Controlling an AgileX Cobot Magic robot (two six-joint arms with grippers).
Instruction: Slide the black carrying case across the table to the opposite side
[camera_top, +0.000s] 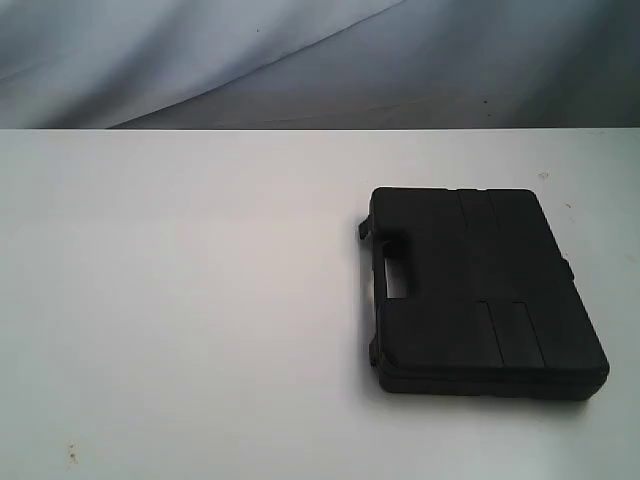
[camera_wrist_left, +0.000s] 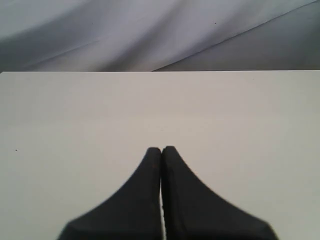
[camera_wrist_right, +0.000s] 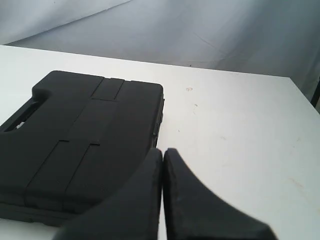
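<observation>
A black carrying case (camera_top: 480, 290) lies flat on the white table (camera_top: 180, 300), on the right half in the exterior view, its handle cut-out facing left. Neither gripper shows in that view. In the right wrist view the case (camera_wrist_right: 80, 135) fills the left side, and my right gripper (camera_wrist_right: 163, 151) is shut with nothing in it, its tips at the case's near right edge; whether they touch it I cannot tell. My left gripper (camera_wrist_left: 161, 149) is shut and empty over bare table (camera_wrist_left: 75, 125), with no case in that view.
A grey-blue cloth backdrop (camera_top: 320, 60) hangs behind the table's far edge. Small specks mark the tabletop, one at the front left (camera_top: 71, 452) and one near the back right (camera_top: 543, 176). The left half of the table carries nothing.
</observation>
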